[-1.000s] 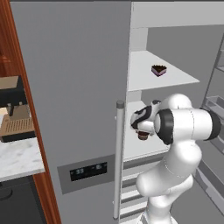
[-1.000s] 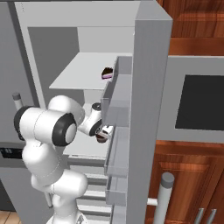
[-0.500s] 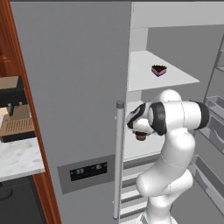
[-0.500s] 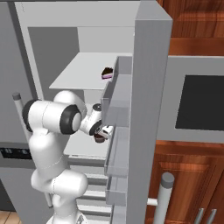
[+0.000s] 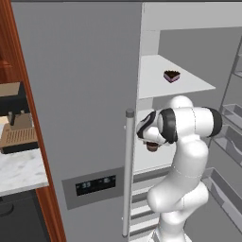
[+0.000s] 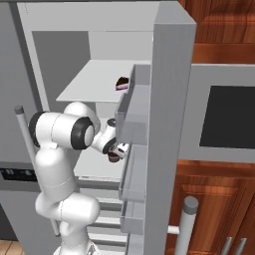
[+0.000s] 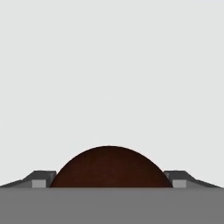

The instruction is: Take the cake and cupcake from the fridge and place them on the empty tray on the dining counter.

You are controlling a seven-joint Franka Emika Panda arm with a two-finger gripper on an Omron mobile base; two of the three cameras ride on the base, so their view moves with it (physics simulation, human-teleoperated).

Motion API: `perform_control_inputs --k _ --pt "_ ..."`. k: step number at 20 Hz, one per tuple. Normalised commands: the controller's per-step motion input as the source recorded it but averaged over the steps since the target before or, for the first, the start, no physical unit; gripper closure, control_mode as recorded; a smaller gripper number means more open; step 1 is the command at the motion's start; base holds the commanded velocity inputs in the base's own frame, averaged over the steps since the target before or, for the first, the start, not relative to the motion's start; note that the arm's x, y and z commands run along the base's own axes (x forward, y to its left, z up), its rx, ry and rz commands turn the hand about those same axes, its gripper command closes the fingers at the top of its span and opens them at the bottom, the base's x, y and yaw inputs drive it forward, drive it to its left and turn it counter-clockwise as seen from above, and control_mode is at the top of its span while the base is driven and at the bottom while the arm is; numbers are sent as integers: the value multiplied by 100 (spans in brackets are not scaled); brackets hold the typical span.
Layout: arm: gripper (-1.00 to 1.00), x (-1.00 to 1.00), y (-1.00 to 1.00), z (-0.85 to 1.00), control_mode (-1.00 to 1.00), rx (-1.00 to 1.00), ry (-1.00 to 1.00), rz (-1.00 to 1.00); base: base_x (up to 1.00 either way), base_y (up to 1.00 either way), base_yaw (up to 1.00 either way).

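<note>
The fridge (image 5: 80,94) stands with its right side open. The cake (image 5: 171,75) (image 6: 121,83), a tiny brown slice with a pink layer, lies on the upper shelf. One shelf down sits the round dark cupcake (image 5: 151,147) (image 6: 114,157) (image 7: 111,168). My gripper (image 5: 150,141) (image 6: 116,151) (image 7: 111,178) reaches in at that lower shelf and is open, one fingertip (image 7: 43,178) on each side of the cupcake, very close to its flanks. The tray and the dining counter are out of view.
The closed left door carries a long vertical bar handle (image 5: 127,175) and a dark display panel (image 5: 96,185), close to my forearm. The open right door's bins (image 6: 132,124) stand just right of the hand. A coffee machine (image 5: 16,125) sits on the counter at left.
My arm's elbow has swung a little to the left while the hand stays at the cupcake. The cake has not moved, but the cupcake has shifted slightly to the left.
</note>
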Motion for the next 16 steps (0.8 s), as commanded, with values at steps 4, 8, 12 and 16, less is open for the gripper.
perform_control_inputs --k 4,8,12,16 --pt "100 -18 -5 -2 -100 0 -5 0 0 0 0" --pt "100 -11 0 0 -100 0 -20 0 0 0 0" --pt "100 -5 -2 0 -100 0 -19 0 0 0 0" --pt "100 -20 -7 0 -100 0 -16 0 0 0 0"
